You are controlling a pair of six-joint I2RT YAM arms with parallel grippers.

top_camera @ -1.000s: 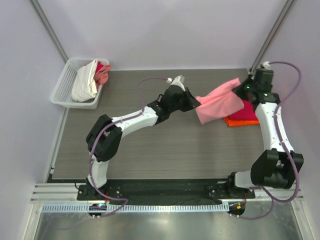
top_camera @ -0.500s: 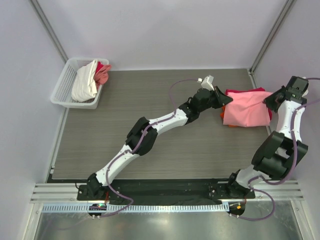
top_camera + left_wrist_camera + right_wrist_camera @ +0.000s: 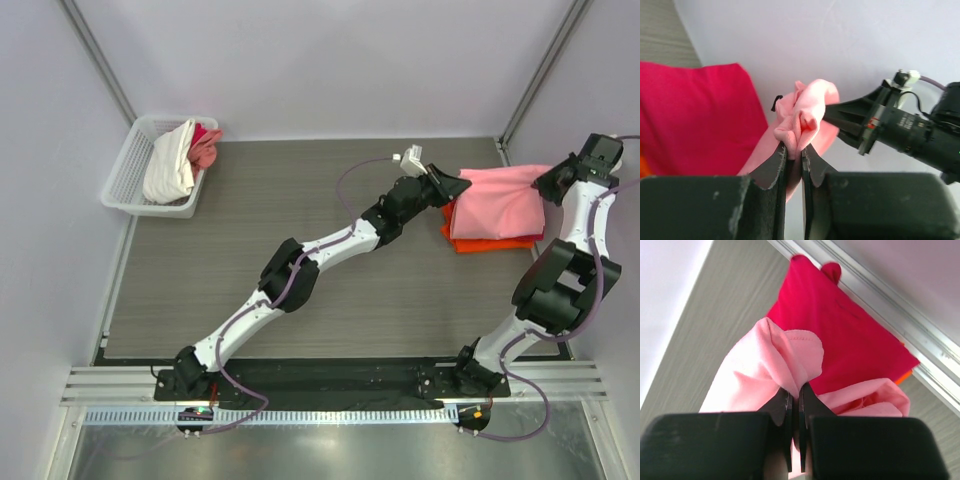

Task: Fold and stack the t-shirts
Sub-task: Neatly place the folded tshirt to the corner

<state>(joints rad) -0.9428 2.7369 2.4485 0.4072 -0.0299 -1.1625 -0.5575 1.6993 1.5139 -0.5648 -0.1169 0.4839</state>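
Bare table (image 3: 260, 200) open behind my left fingers (image 3: 772, 170), salmon-pink shirt (image 3: 500, 205) filling the span across to my right fingers (image 3: 783, 404), crimson shirt (image 3: 840, 335) beneath, wall (image 3: 610, 80) close beyond those, basket (image 3: 120, 175) well apart.

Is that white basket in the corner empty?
No, the basket holds a bundled white shirt with a coral shirt beside it.

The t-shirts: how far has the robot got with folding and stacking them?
Done: the crimson shirt lies folded on the orange shirt. In hand: the left gripper and right gripper each pinch the salmon-pink shirt, held over that stack. Left: the white shirt and coral-pink shirt, bunched in the basket.
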